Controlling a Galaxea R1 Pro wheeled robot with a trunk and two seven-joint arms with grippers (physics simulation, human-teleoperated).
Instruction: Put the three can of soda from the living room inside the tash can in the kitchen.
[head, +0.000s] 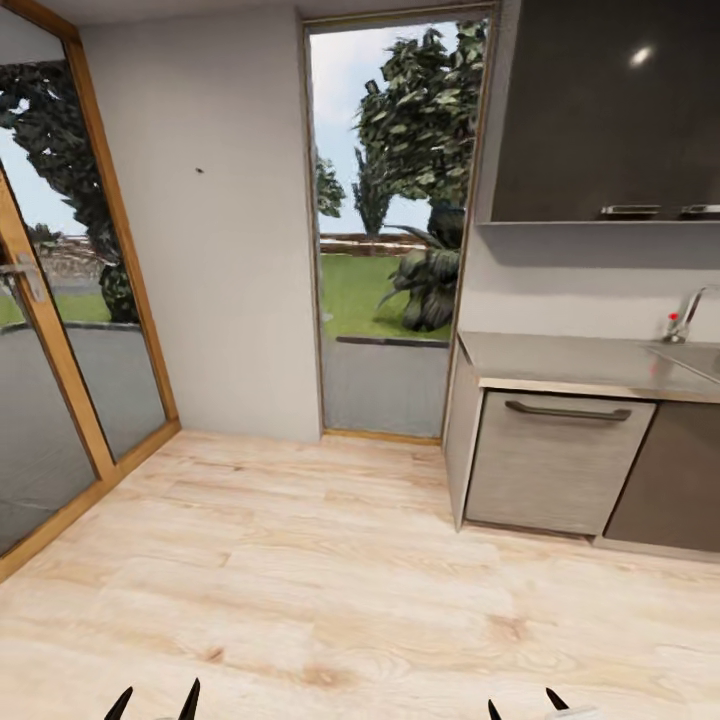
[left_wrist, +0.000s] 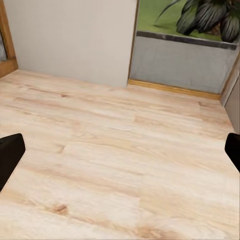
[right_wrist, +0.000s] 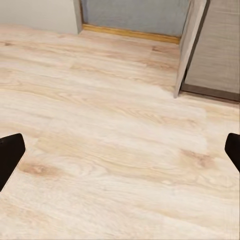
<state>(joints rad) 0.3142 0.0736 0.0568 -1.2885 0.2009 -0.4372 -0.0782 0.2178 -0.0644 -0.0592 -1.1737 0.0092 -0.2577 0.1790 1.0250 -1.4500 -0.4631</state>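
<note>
Facing the kitchen counter with both sets of jaws released and empty — no cans or bin visible — we should turn slowly, scanning the floor.

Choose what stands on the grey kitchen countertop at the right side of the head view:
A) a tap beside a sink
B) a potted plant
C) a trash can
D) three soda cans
A: a steel tap rises beside the sink at the far right of the countertop; I see no cans, bin or plant on it.
</note>
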